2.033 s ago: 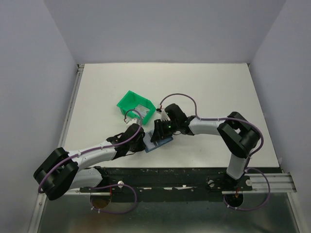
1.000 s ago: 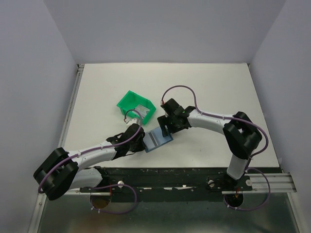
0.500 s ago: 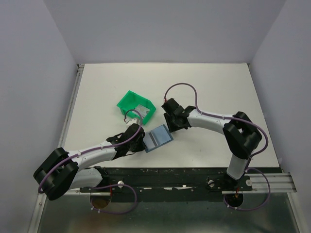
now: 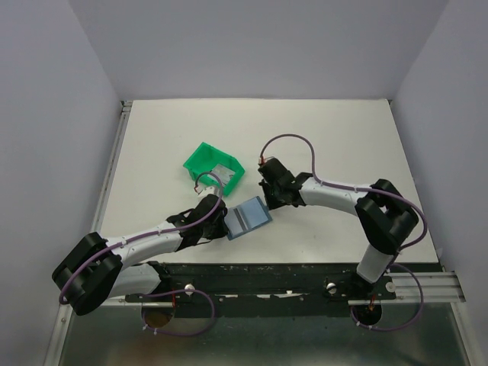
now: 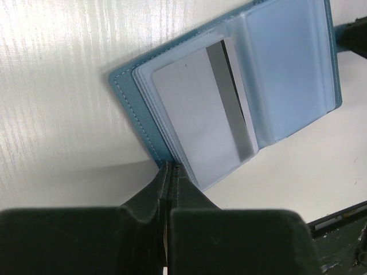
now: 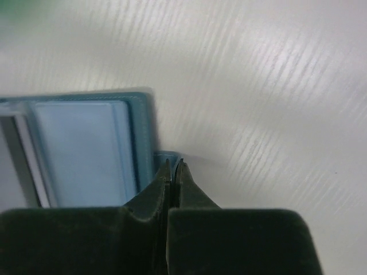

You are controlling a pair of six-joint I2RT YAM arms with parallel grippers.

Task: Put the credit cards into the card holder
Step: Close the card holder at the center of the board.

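- Overhead, a white table (image 4: 343, 145) with two black and white arms reaching in from its near edge towards the middle.
- The card holder (image 4: 248, 217) lies open and flat between the two arm tips, near the front centre of the table, its lighter blue inside facing up.
- A green bin (image 4: 210, 156) stands just behind it and to the left, apart from it.
- The left gripper (image 4: 221, 226) sits at the holder's left corner, mostly hidden from above by its own wrist.
- From the left wrist, the left gripper (image 5: 170, 167) has its two fingers pressed together, tips against the edge of the blue cover. Whether they pinch any of the cover cannot be made out.
- That view shows the card holder (image 5: 287, 69) with clear plastic sleeves. One credit card (image 5: 189, 114), silvery with a dark stripe, lies inside the left sleeve (a pale sliver beside the stripe may be a second card, too little showing to be sure). The right sleeve looks bare.
- The right gripper (image 4: 268, 202) is at the holder's far right corner.
- From the right wrist, the right gripper (image 6: 172, 163) is closed, tips at a small blue tab jutting from the card holder (image 6: 86, 149). Whether the tab is caught between them is hidden.
- This view is blurred, and the holder is cut off at the left edge.
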